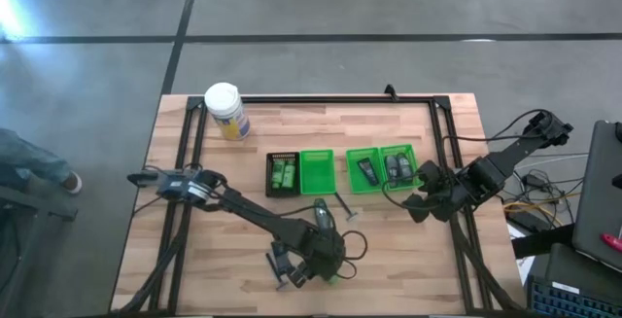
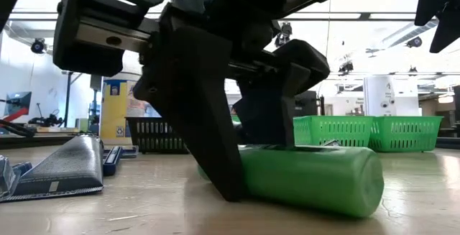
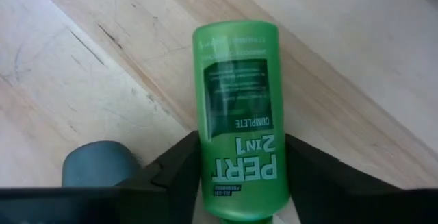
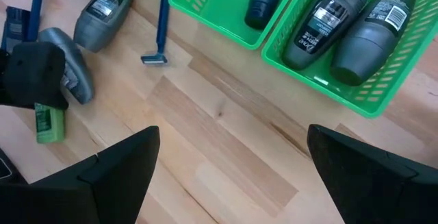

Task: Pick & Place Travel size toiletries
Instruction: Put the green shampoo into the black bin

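A bright green Pert bottle (image 3: pixel 236 94) lies on its side on the wooden table near the front edge (image 1: pixel 332 277). My left gripper (image 3: pixel 241 142) is down over it and closing on it (image 2: pixel 251 167). A dark grey oval tube (image 3: pixel 96 162) lies right beside it. Another grey tube (image 4: pixel 106 5) and a blue razor (image 4: pixel 161 25) lie farther back. My right gripper (image 4: pixel 233 176) hangs open over bare wood at the right (image 1: pixel 425 199), next to the green trays (image 1: pixel 398 184). Those trays hold dark tubes (image 4: pixel 328 18). My left gripper is closing on the bottle's two long sides (image 3: pixel 205 162) with its two fingers (image 3: pixel 174 172), close to the end nearer the wrist. The fingers slant down from above and lie across the bottle. The bottle lies level with its whole length on the table (image 2: pixel 316 181).
A white-lidded jar (image 1: pixel 225 109) stands at the back left. A black tray (image 1: pixel 282 174) with green bottles and a green tray (image 1: pixel 316 170) sit mid-table. A black frame (image 1: pixel 321 99) runs round the tabletop. Bare wood lies along the front right.
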